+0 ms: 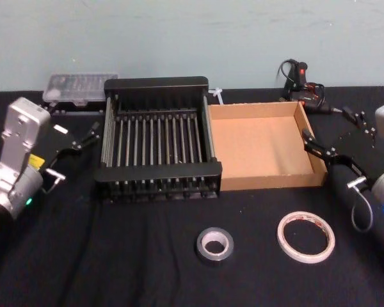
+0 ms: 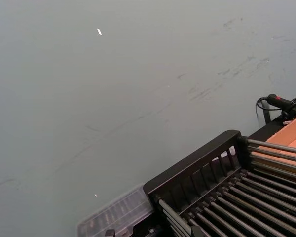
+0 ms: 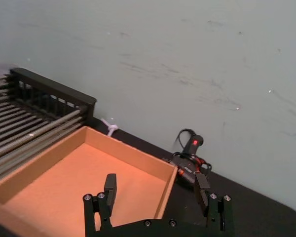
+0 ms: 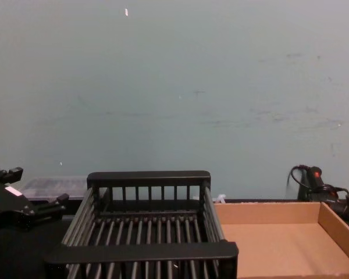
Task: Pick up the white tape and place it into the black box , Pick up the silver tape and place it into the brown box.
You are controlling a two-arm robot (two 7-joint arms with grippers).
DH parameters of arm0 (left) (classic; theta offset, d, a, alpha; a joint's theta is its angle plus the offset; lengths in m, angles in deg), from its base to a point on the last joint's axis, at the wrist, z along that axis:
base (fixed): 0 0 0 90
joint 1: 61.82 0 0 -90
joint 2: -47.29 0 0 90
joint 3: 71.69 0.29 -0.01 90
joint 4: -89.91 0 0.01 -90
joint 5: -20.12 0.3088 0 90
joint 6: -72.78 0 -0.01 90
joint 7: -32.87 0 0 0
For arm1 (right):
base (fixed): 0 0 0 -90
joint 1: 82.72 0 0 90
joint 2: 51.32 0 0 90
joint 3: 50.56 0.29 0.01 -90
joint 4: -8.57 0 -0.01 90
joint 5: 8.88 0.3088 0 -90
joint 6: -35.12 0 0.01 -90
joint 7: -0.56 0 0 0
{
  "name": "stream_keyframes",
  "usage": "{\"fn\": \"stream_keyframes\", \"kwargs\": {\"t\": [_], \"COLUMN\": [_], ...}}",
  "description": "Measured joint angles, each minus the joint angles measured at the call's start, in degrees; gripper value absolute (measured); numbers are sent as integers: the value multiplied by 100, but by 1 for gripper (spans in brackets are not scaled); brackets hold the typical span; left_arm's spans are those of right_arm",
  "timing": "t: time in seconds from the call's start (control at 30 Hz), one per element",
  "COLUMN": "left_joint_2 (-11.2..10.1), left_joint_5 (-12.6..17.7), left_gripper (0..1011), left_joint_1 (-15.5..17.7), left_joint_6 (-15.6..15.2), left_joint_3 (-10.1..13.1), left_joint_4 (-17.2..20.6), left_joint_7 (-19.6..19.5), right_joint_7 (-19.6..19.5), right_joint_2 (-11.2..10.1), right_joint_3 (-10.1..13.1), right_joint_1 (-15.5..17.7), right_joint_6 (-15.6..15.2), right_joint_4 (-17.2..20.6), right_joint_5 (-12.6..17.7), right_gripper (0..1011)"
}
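The white tape (image 1: 305,236) lies flat on the black cloth at the front right, and the silver tape (image 1: 214,245) lies to its left. Behind them stands the black box (image 1: 159,171), with nothing inside it (image 4: 148,178) (image 2: 192,170). The brown box (image 1: 272,178) sits against the black box's right side, with a bare floor (image 3: 54,187) (image 4: 273,212). My left gripper (image 1: 75,123) (image 4: 32,186) hovers open left of the black box. My right gripper (image 1: 333,131) hovers open at the brown box's right wall, and nothing is between its fingers (image 3: 156,190).
A clear plastic case (image 1: 80,86) lies behind the black box at the back left. A black corded tool with red parts (image 1: 301,83) rests behind the brown box at the back right. A wall closes off the far side of the table.
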Motion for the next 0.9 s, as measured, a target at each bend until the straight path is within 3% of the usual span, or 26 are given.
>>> {"fn": "stream_keyframes", "kwargs": {"t": [0.4, 0.63, 0.9], "left_joint_2": [0, 0, 0], "left_joint_5": [0, 0, 0], "left_gripper": [1001, 1001, 1001], "left_joint_1": [0, 0, 0], "left_joint_6": [0, 0, 0], "left_joint_3": [0, 0, 0], "left_joint_4": [0, 0, 0], "left_joint_7": [0, 0, 0], "right_joint_7": [309, 490, 702], "right_joint_2": [-415, -576, -665], "right_joint_3": [496, 748, 854], "right_joint_1": [917, 1375, 1697], "right_joint_6": [-539, -640, -940], "right_joint_4": [933, 1164, 1281], "right_joint_5": [554, 772, 884], "right_gripper": [1000, 1000, 1000]}}
